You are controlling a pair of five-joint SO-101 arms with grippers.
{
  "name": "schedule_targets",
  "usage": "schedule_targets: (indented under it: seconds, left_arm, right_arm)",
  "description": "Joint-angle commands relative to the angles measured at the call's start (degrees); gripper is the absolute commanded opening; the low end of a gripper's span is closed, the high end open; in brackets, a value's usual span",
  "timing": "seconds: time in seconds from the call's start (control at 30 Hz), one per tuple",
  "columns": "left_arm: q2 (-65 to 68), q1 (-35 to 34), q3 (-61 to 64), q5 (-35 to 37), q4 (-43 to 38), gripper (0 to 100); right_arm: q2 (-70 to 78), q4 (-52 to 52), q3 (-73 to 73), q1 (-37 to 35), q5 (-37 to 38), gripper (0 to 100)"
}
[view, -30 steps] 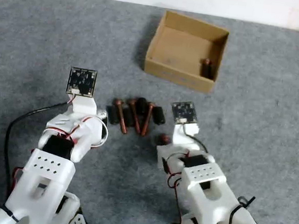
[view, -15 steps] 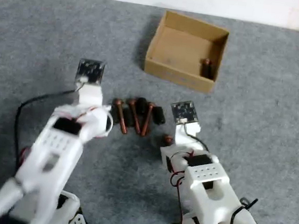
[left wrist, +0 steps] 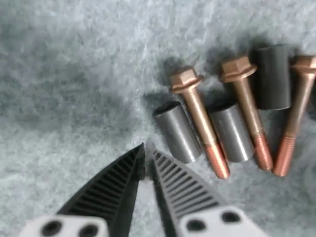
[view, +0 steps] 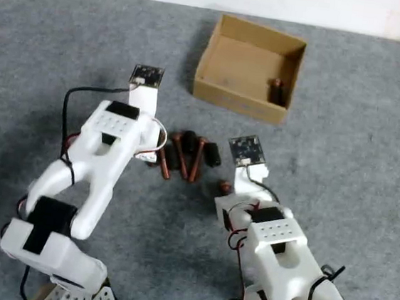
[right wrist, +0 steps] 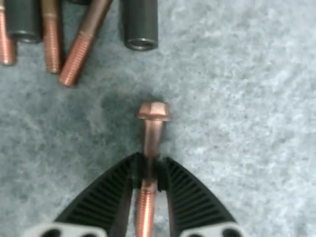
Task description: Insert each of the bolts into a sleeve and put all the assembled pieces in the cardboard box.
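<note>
Gripping a copper bolt by its shank, the right gripper holds it in front of the cardboard box. The left gripper, jaws together and empty, hovers just beside the nearest sleeve, also in front of the box. Risk: the bolt may pivot in its grip during insertion, and closed left jaws would shove the sleeve aside.

From the cluster of bolts and sleeves, you have bare carpet at twelve o'clock, up to the cardboard box, and at six o'clock between the arms. The left arm overhangs its nine o'clock edge. The right gripper, clamped on a bolt, crowds four o'clock.
</note>
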Motion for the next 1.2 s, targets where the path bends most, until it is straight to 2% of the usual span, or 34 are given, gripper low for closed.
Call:
schedule_targets:
  seconds: [0.0, 0.1, 0.43, 0.57, 0.7, 0.93, 1.1, 1.17]
  left_arm:
    - [-0.13, 1.01, -2.59, 5.63, 0.97, 20]
    - [-0.22, 1.01, -2.59, 5.89, 1.05, 26]
    - [-0.22, 2.15, -2.51, 5.89, 1.32, 21]
    - [-0.31, 4.7, -2.77, 5.8, 3.52, 19]
    - [-0.31, 3.82, -4.88, 5.8, 6.07, 19]
    - [-0.31, -1.63, -9.54, 5.8, 10.99, 19]
    - [-0.31, -1.27, -9.45, 5.8, 11.25, 19]
    - [-0.31, -1.54, -9.54, 5.8, 11.25, 19]
  right_arm:
    - [-1.36, 0.57, -0.57, 0.75, 0.7, 0.5]
    - [-1.36, 0.57, -0.57, 0.75, 0.53, 0.5]
    - [-1.36, 0.66, -0.31, -0.57, 0.79, 0.9]
    - [-1.01, 0.66, -0.22, -9.36, 0.88, 0.9]
    - [-1.19, 0.66, -0.22, -17.63, 0.88, 0.9]
    - [-0.84, 0.75, -0.75, -22.29, 0.88, 1.4]
    - [-0.75, 0.75, -0.92, -22.02, 0.88, 16.8]
    - [-0.75, 0.75, -2.07, -21.85, 0.79, 19.2]
